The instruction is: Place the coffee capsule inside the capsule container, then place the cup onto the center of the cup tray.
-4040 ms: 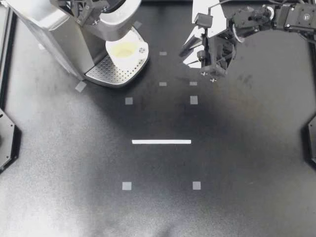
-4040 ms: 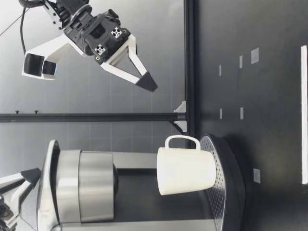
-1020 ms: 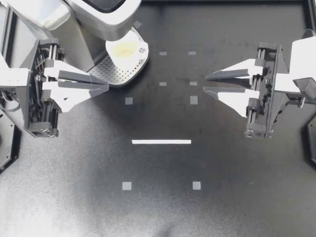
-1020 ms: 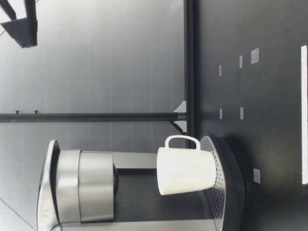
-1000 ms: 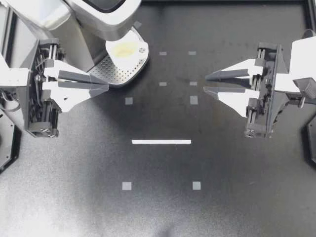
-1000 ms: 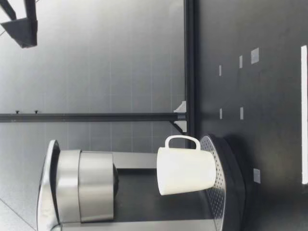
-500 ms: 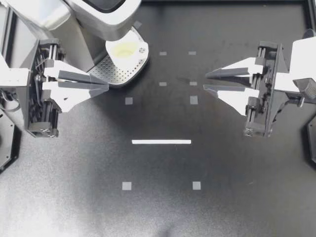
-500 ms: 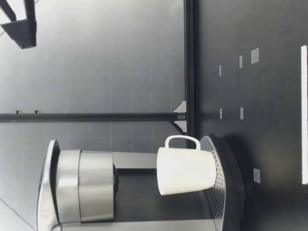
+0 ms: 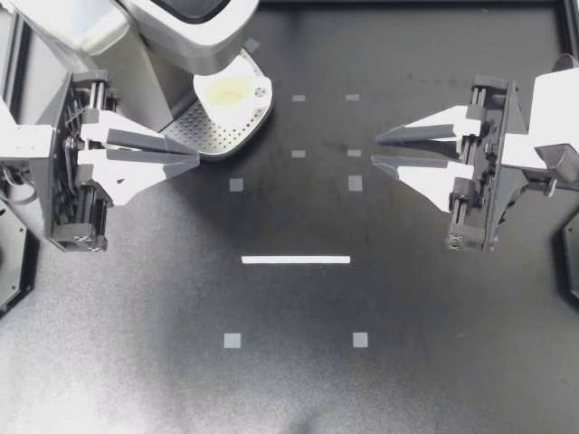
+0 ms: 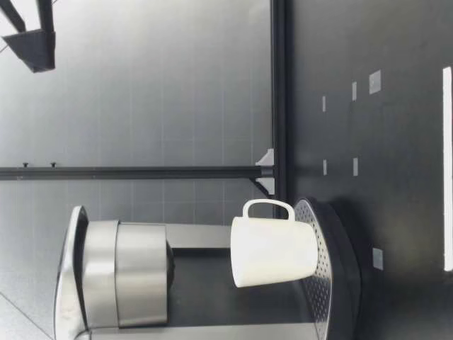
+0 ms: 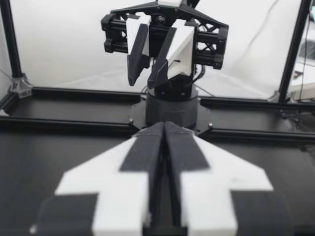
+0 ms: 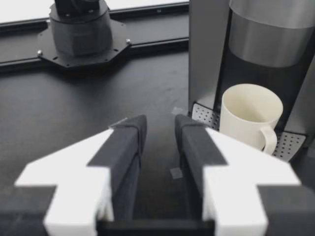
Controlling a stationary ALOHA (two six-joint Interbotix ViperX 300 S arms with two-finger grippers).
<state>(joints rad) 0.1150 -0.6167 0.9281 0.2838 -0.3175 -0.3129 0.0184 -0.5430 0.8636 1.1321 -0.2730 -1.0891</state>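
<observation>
The white cup (image 9: 232,92) stands upright on the perforated cup tray (image 9: 201,133) under the coffee machine's spout, its handle toward the table's middle. In the low view the cup (image 10: 273,251) rests on the tray (image 10: 323,273). No capsule shows in any view. My left gripper (image 9: 196,159) hovers in front of the machine, shut and empty, as the left wrist view (image 11: 164,126) confirms. My right gripper (image 9: 374,152) hangs at the right, facing the left one, open with a narrow gap and nothing in it (image 12: 160,123). Ahead of it stands the cup (image 12: 250,116).
The silver coffee machine (image 9: 136,36) fills the back left corner. A white tape line (image 9: 296,259) and small grey tape squares (image 9: 355,183) mark the black table. A black frame rail (image 10: 279,99) borders the far side. The left wrist view shows my right gripper (image 11: 141,81) opposite.
Four seconds ago the left arm was over the machine and the right gripper at the back; both have since drawn back to the table's sides. Over the last second almost nothing moved.
</observation>
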